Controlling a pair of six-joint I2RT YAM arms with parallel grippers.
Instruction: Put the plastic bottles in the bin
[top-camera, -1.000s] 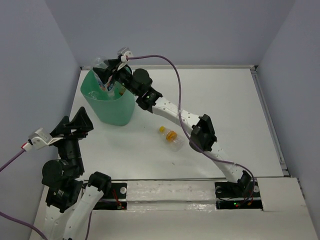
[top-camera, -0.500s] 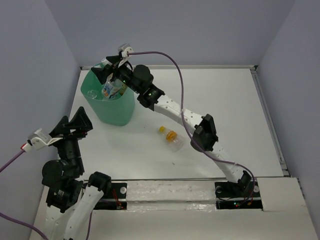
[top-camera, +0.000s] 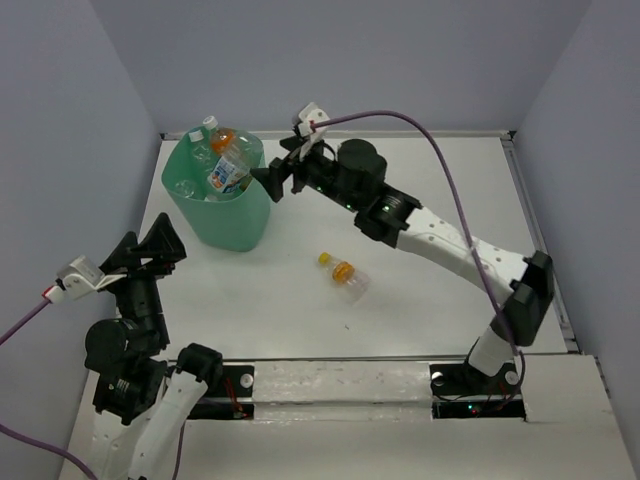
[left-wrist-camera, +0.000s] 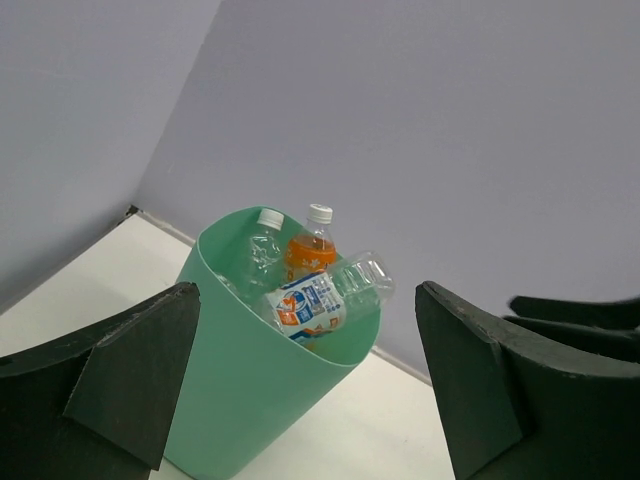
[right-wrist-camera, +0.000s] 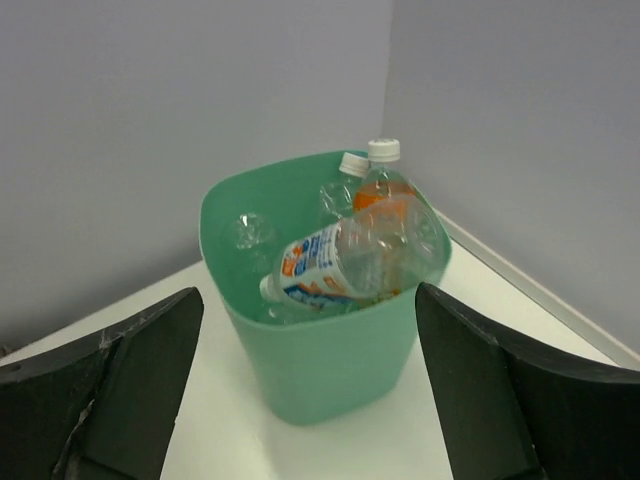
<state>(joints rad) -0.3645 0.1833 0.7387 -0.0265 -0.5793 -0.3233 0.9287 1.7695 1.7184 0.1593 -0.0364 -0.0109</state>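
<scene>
The mint-green bin (top-camera: 230, 225) stands at the far left of the table with several plastic bottles in it. On top lies a white-and-blue-labelled bottle (top-camera: 228, 175), and an orange-labelled, white-capped one (top-camera: 222, 137) stands behind it. One more bottle (top-camera: 345, 273), yellow-capped with an orange label, lies on the table right of the bin. My right gripper (top-camera: 278, 165) hovers open and empty just right of the bin's rim. My left gripper (top-camera: 150, 248) is open and empty, near-left of the bin. Both wrist views face the bin (left-wrist-camera: 250, 390) (right-wrist-camera: 310, 370).
The left wall and the back wall stand close behind the bin. A raised ledge (top-camera: 540, 240) runs along the table's near edge. My right arm (top-camera: 450, 245) reaches across the middle of the table, above and right of the loose bottle.
My right gripper opened over the bin and left the white-and-blue-labelled bottle lying on top of the others, then drew back to the right. The left arm has not moved.
</scene>
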